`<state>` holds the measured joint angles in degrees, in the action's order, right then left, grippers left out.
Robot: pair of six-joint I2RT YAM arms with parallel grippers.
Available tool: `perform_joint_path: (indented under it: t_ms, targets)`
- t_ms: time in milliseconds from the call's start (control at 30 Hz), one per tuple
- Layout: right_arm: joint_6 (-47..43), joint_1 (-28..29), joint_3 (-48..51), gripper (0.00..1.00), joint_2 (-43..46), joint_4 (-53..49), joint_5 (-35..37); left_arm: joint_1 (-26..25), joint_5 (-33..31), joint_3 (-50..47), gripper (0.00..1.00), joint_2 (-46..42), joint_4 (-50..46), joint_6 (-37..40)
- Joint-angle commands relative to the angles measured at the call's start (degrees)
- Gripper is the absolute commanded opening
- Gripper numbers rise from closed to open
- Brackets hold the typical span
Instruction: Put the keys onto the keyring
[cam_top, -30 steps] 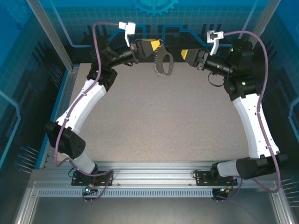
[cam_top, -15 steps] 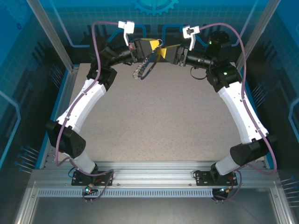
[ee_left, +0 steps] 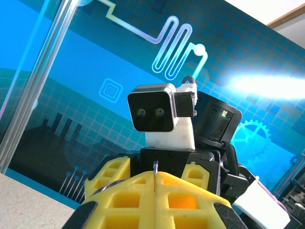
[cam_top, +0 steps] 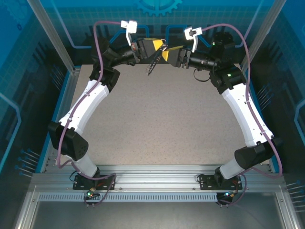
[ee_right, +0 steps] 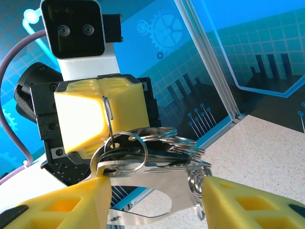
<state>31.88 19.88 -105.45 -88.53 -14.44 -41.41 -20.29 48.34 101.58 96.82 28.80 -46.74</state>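
left gripper (ee_left: 155, 177) shut on keyring (ee_right: 143, 167) wire; right gripper (ee_right: 153, 185) half open around it; a nudge could dislodge it.

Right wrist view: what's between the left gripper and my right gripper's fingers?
The keyring, hanging from the shut left gripper; its rings reach down between the right gripper's open fingers, in the right wrist view.
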Motion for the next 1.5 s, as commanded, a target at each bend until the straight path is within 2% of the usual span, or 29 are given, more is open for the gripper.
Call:
perform_joint_path:
  t_ms: [0,167,367,400,567,667,867,1033,1067,1133,1267,1467]
  targets:
    - [-0.85,0.97,-1.41,0.52,-1.12,1.87,-0.99,-0.05,2.15,2.28,0.0,0.71,2.97,-1.62]
    - [-0.54,0.91,-1.12,0.17,-1.29,2.45,-1.88,-0.09,2.4,2.04,0.0,0.48,3.07,-1.77]
    - [-1.35,1.7,-0.72,0.0,-1.03,0.74,-3.83,-0.11,2.06,1.75,0.0,0.22,3.29,-1.59]
    - [-1.94,2.05,-0.72,0.0,-0.96,0.0,-3.98,-0.12,1.98,1.71,0.0,0.22,3.31,-1.58]
    - [-5.72,4.64,-0.35,0.0,-0.21,-5.74,-5.17,-0.1,1.77,1.61,0.0,0.0,3.46,-1.51]
    - [-6.79,3.77,2.31,0.0,2.0,-7.4,-4.85,-0.05,1.8,1.52,0.0,0.01,3.55,-1.57]
    - [-4.94,-1.64,7.83,0.09,7.48,-6.01,-4.76,-0.01,1.8,1.62,0.0,0.42,5.62,-3.52]
    - [-2.15,-8.46,10.24,0.11,11.48,-3.46,-3.19,-0.1,2.09,2.23,0.0,0.89,6.43,-4.47]
    - [-0.92,-9.78,10.44,0.12,11.91,-2.13,-2.74,-0.02,2.11,2.36,0.0,1.0,6.66,-4.73]
    - [1.88,-11.86,10.1,0.23,12.02,1.06,-2.71,-0.01,2.3,2.53,0.0,1.13,6.78,-5.03]
    - [5.36,-12.5,4.79,0.39,8.47,4.75,-5.35,-0.09,3.06,2.98,0.0,1.43,6.71,-5.61]
    - [10.98,-9.62,-3.08,0.43,0.77,11.03,-10.05,-0.1,4.13,3.42,0.0,1.77,7.28,-6.81]
